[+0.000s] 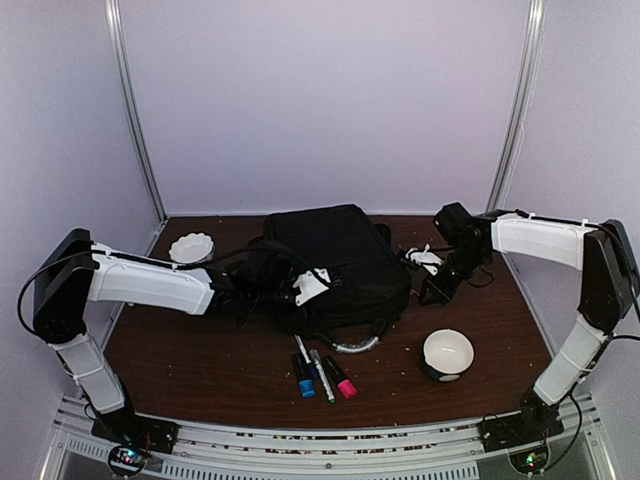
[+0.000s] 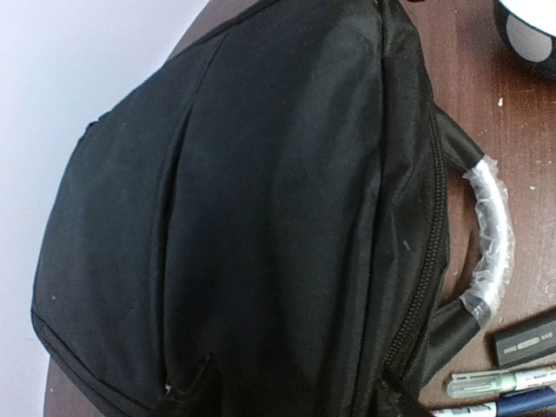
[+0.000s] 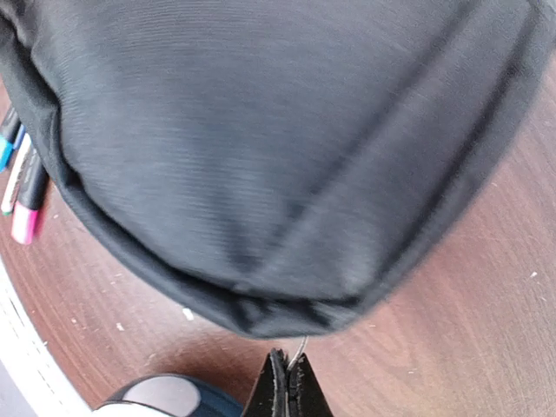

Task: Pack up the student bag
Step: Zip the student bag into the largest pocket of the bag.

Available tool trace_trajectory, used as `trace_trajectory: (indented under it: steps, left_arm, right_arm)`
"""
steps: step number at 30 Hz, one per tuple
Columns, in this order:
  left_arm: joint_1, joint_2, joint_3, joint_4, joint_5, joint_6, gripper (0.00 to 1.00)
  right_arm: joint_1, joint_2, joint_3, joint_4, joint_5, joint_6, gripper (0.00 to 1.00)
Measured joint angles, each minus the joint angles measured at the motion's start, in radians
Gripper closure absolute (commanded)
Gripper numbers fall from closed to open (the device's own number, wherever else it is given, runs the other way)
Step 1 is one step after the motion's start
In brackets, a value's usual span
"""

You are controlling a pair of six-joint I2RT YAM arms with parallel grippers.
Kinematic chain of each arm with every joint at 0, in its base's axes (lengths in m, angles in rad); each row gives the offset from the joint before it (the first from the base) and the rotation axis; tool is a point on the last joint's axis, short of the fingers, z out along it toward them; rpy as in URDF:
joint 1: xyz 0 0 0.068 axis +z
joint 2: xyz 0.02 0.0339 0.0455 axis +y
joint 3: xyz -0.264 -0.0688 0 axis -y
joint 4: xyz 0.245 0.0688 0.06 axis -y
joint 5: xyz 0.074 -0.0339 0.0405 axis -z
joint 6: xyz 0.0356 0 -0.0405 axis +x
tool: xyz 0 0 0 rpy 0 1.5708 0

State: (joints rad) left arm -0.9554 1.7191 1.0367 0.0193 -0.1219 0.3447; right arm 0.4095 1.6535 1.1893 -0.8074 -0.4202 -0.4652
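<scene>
– Student bag [image 1: 335, 265] lies flat mid-table, zips closed as far as I can see. Where does the left claw [image 1: 300, 292] stand against it?
– At the bag's left flank, among the straps, touching or just over the fabric. Its wrist view shows mostly black cloth, but it is half open.
– Which step is this, in your judgement?
– Getting the student bag open. Nothing looks packed: the markers [image 1: 320, 375] lie on the bare table [image 1: 200, 370], nearward and right of the left claw, just beside the grey-trimmed handle [image 2: 491, 234].
– And the right claw [image 3: 288, 384]?
– Clenched, tips pressed together, just off the bag's right edge over the wood. A thin pale thread shows at its tips. Whether that is a zip pull, I cannot tell.
– Next move?
– I judge one claw must pin the fabric while the other draws a zip, or the soft cloth will drag along.
– Room?
– Open wood nearward of the left claw. A white dish [image 1: 191, 247] sits left of it and farther back, near the side wall. Nearward of the right claw stands a bowl [image 1: 447, 353], close enough to catch on a backward pull.
</scene>
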Motion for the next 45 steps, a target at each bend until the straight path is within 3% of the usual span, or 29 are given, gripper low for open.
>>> trace_trajectory:
  steps: [6, 11, 19, 23, 30, 45]
  left_arm:
    - [-0.065, -0.04, -0.006, 0.045, 0.007, 0.017, 0.35]
    - [-0.138, 0.054, 0.106, 0.108, 0.047, 0.016, 0.34]
    - [-0.145, 0.161, 0.181, 0.137, 0.137, 0.005, 0.36]
    - [-0.145, 0.201, 0.198, 0.142, 0.14, -0.011, 0.54]
    - [-0.145, 0.247, 0.212, 0.166, 0.059, -0.015, 1.0]
    - [-0.153, 0.211, 0.164, 0.195, 0.003, 0.003, 1.0]
  right_arm:
    - [0.093, -0.038, -0.023, -0.008, -0.013, 0.018, 1.0]
    - [0.147, -0.04, -0.023, -0.012, -0.045, 0.039, 1.0]
    - [0.158, -0.04, -0.023, -0.013, -0.079, 0.063, 1.0]
    - [0.158, -0.04, -0.022, -0.011, -0.088, 0.077, 1.0]
    - [0.156, -0.04, -0.021, -0.012, -0.09, 0.078, 1.0]
    - [0.013, 0.039, 0.025, -0.002, -0.088, 0.09, 1.0]
